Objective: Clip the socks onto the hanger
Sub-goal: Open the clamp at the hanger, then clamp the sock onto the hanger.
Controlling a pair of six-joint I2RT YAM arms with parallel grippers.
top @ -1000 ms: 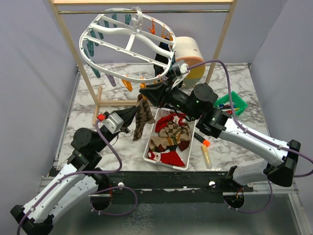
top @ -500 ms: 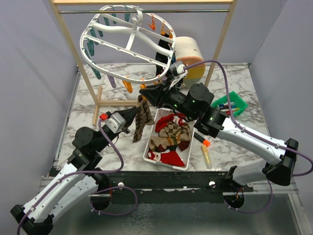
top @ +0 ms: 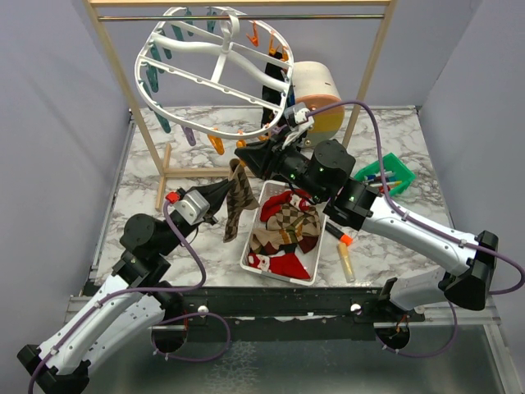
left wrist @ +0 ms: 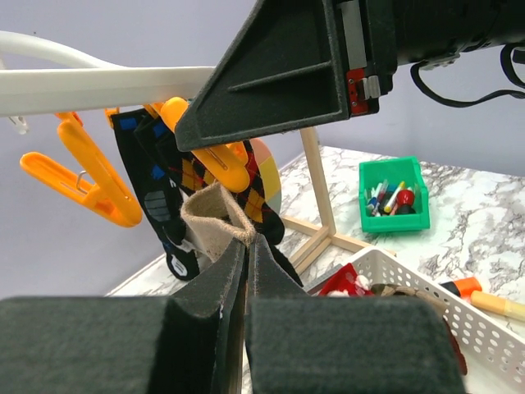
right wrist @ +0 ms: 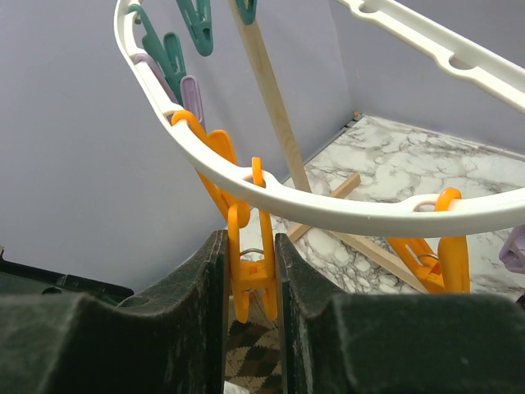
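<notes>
The white oval hanger (top: 215, 64) hangs tilted from the rack's rod. A black sock (top: 271, 97) is clipped to its right rim. My left gripper (top: 225, 192) is shut on the cuff of a brown argyle sock (top: 239, 199) and holds it up under the rim. In the left wrist view (left wrist: 247, 240) the tan cuff (left wrist: 207, 215) sits just below an orange clip (left wrist: 223, 162). My right gripper (top: 245, 156) is shut on an orange clip (right wrist: 251, 269) hanging from the rim (right wrist: 344, 209), with the argyle sock (right wrist: 251, 361) right beneath it. More socks (top: 285, 226) lie in a white basket (top: 250, 250).
A wooden rack (top: 146, 135) with a metal rod frames the hanger. A cream and yellow roll (top: 316, 89) stands at the back. A green bin (top: 392, 174) of small items sits at the right. An orange-tipped marker (top: 341, 236) and a yellow tube (top: 347, 263) lie right of the basket.
The hanger has tilted and its top has risen a little. My right gripper has shifted slightly left with the clip. My left gripper has held the sock still.
</notes>
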